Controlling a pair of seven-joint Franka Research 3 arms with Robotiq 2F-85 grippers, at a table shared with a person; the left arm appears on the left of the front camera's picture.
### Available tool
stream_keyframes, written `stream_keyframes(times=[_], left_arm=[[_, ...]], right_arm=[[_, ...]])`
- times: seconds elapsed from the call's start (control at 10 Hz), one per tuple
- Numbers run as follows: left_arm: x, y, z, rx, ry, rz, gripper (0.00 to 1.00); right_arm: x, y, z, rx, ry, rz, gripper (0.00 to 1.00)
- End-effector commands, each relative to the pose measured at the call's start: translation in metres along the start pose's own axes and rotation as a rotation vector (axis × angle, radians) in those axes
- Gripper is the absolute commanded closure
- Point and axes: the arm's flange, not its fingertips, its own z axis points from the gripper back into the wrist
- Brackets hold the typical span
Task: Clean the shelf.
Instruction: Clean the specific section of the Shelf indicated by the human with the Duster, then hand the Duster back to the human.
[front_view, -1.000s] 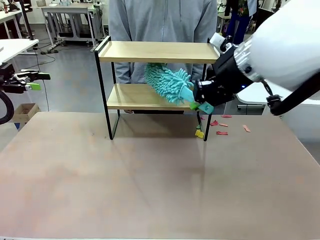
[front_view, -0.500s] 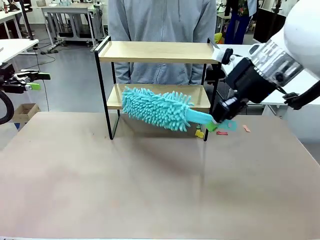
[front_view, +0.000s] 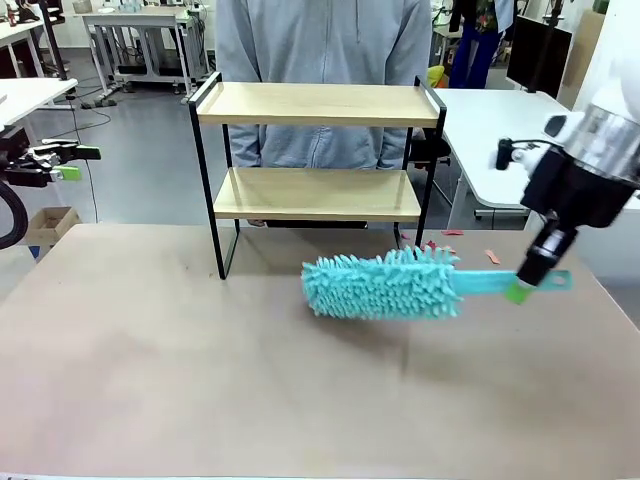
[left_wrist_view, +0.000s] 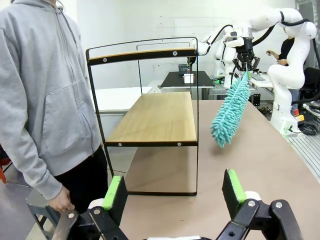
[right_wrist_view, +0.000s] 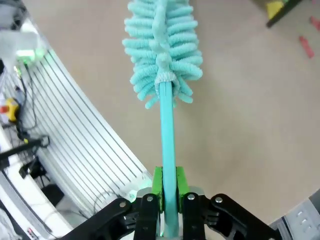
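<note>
The shelf (front_view: 312, 104) stands at the table's far side, two light wooden boards in a black frame, both boards bare. My right gripper (front_view: 522, 288) is shut on the handle of a teal fluffy duster (front_view: 381, 286). The duster lies level over the table, in front of the shelf and right of its middle, apart from it. In the right wrist view the green pads (right_wrist_view: 157, 186) clamp the handle and the duster head (right_wrist_view: 162, 45) points away. My left gripper (left_wrist_view: 174, 190) is open and holds nothing, off the table's left side, facing the shelf (left_wrist_view: 156, 117) end-on, with the duster (left_wrist_view: 230, 110) beyond.
A person in a grey hoodie (front_view: 325, 50) stands right behind the shelf. Small red scraps (front_view: 447, 234) lie on the table by the shelf's right foot. The brown table (front_view: 200, 370) is bare in front and to the left. White tables (front_view: 490, 110) stand behind.
The right arm has drawn the duster out from the lower board and swung it right and toward the front, now level over the table. The left arm has stayed still.
</note>
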Motion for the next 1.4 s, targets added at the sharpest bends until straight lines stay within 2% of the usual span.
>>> stream_keyframes(times=[0.0,0.3,0.4,0.5,0.6,1.3], left_arm=[[0.001,-0.001,0.0,-0.008,0.009,-0.016,0.0],[0.001,-0.001,0.0,-0.008,0.009,-0.016,0.0],[0.001,-0.001,0.0,-0.008,0.009,-0.016,0.0],[0.001,-0.001,0.0,-0.008,0.009,-0.016,0.0],[0.001,-0.001,0.0,-0.008,0.009,-0.016,0.0],[0.001,-0.001,0.0,-0.008,0.009,-0.016,0.0]], right_arm=[[-0.033,-0.018,-0.003,0.012,0.014,0.082,0.87],[-0.066,-0.031,-0.007,0.041,-0.001,0.109,0.87],[-0.067,-0.032,-0.007,0.036,0.0,0.108,0.87],[-0.058,-0.037,-0.007,0.028,-0.008,0.039,0.87],[-0.056,-0.031,-0.005,0.048,-0.002,0.084,0.87],[-0.056,-0.031,-0.005,0.048,-0.002,0.084,0.87]])
